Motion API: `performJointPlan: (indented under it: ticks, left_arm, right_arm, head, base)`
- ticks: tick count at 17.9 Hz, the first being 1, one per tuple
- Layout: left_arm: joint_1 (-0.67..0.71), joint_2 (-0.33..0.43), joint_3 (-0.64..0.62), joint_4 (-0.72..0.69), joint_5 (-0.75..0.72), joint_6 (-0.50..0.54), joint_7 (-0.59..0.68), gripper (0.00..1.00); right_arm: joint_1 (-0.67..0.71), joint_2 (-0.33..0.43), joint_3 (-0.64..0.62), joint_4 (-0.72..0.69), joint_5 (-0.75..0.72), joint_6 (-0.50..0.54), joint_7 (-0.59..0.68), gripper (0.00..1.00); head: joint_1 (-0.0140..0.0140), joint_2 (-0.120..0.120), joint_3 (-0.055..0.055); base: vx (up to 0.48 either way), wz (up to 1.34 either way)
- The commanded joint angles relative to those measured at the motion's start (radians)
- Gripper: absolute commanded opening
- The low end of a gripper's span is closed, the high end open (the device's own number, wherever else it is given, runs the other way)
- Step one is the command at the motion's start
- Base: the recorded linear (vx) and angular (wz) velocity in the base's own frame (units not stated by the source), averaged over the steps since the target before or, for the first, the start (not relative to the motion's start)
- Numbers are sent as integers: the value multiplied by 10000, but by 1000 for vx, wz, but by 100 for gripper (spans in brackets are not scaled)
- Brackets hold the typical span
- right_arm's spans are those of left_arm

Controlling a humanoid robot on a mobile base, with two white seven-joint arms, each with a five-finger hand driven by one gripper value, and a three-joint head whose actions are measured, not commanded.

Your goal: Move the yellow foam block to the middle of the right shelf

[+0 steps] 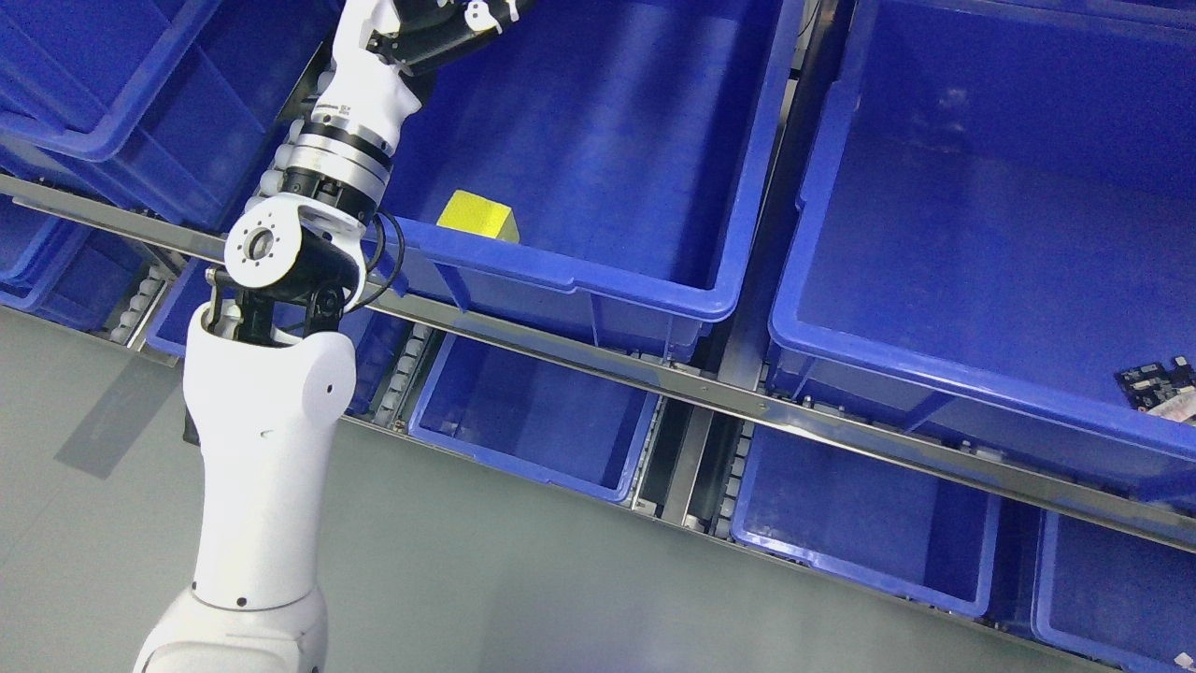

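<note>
Head view: the yellow foam block [478,216] lies at centre-left, low in a blue bin [654,280] against its front wall. The left hand [448,28], at the top edge, is cropped, its grip indeterminable. Descending blind, the fingers may strike the bin rim beside the block.

One yellow foam block [478,216], one circuit board [1157,385], and perhaps nine blue bins [598,280], some cropped.

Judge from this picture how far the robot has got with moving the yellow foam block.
Nothing looks finished. The yellow foam block lies loose in the near left corner of the middle bin. In hand: the left arm reaches up over that bin, but its hand sits at the top edge, well apart from the block. Left to do: grasp the block, lift it and carry it to the right bin.
</note>
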Motion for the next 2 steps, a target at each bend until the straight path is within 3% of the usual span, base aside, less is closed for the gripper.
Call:
performJointPlan:
  ticks: [1, 2]
  left_arm:
    - [70, 141, 348, -506, 21, 173, 14, 100]
    - [70, 141, 348, -506, 21, 173, 14, 100]
  right_arm:
    - [15, -175, 1, -175, 31, 8, 8, 100]
    - [15, -175, 1, -175, 31, 8, 8, 100]
  head:
    - [0, 0, 0]
    - [0, 0, 0]
  base:
    - [0, 0]
    - [0, 0]
